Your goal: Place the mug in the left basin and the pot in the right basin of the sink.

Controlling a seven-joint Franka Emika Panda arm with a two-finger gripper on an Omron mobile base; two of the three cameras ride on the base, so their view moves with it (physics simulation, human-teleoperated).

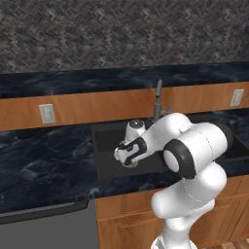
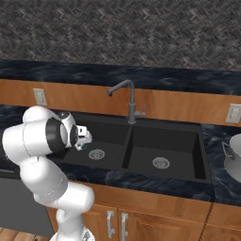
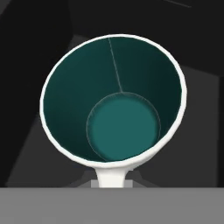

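One mug [image 3: 113,100] is showing, white with a teal inside. One black sink [image 2: 141,176] is sitting in the counter, holding two basins: the left basin [image 2: 110,141] and the right basin [image 2: 181,150]. Two round steel drains, one grey faucet [image 2: 131,101], one pot [image 2: 234,155] at far right, and two wall outlets are showing.

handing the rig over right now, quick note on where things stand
Hand: shut on the mug's handle, over the left basin of the sink.
Mug: upright, teal inside facing the hand camera; not yet released.
Pot: on the counter right of the sink.
Done: mug picked up and brought to the left basin.
Left: release the mug, then move the pot into the right basin.
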